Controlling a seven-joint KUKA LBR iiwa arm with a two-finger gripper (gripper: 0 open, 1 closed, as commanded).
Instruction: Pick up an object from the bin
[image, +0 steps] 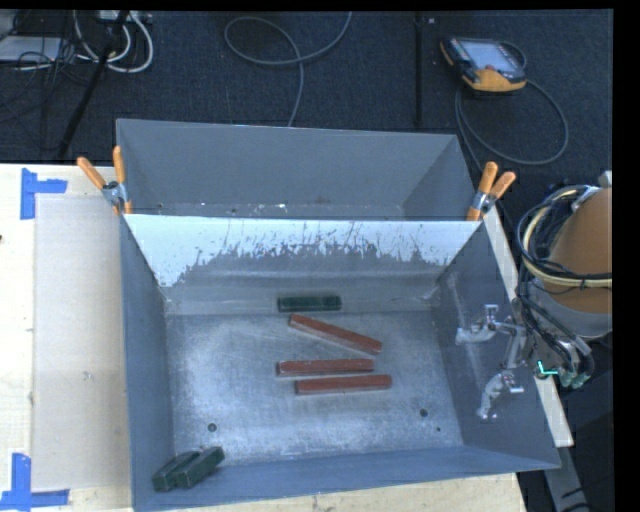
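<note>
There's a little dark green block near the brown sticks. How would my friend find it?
In the middle of the grey bin lie three reddish-brown sticks. Just behind them, toward the far sloping wall, is the dark green block. It is shorter than the sticks, and the only other green pieces, two of them, sit in the near left corner.

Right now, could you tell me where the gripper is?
In the camera view the gripper hangs by the bin's right wall, to the right of the three reddish-brown bars.
</note>
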